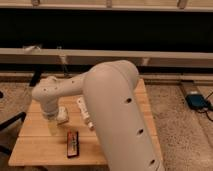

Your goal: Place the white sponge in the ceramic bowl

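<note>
The white sponge (62,116) is a small chunky white block on the left part of the wooden table (130,107). My gripper (53,123) hangs below the arm's wrist, right beside the sponge on its left, low over the table. The big white arm (117,115) fills the middle of the view and hides much of the table. The ceramic bowl is not in view; it may be hidden behind the arm.
A long white tube (85,112) lies just right of the sponge. A dark flat bar with a red stripe (73,143) lies near the table's front edge. A blue device (197,101) sits on the floor at the right. A dark wall and ledge run behind.
</note>
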Action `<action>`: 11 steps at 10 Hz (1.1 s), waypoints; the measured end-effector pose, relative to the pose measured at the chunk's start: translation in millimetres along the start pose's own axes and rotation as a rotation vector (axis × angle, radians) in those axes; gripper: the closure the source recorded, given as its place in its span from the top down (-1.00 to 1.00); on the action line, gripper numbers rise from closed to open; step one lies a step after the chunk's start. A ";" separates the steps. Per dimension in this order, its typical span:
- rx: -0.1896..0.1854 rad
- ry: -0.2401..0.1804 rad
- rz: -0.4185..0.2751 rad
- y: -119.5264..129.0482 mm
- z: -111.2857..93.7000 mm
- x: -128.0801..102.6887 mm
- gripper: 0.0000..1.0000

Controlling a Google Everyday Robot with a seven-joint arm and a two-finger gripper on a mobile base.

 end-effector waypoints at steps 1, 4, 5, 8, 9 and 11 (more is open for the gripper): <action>0.000 0.000 0.001 -0.1 -0.2 0.6 0.60; 0.003 0.032 0.006 -4.2 1.9 3.5 0.60; 0.006 0.052 0.017 -10.3 5.4 12.0 0.60; 0.018 0.075 0.048 -22.0 14.9 30.4 0.60; 0.027 0.080 0.063 -28.1 17.6 38.4 0.60; 0.042 0.087 0.088 -33.8 19.7 48.3 0.60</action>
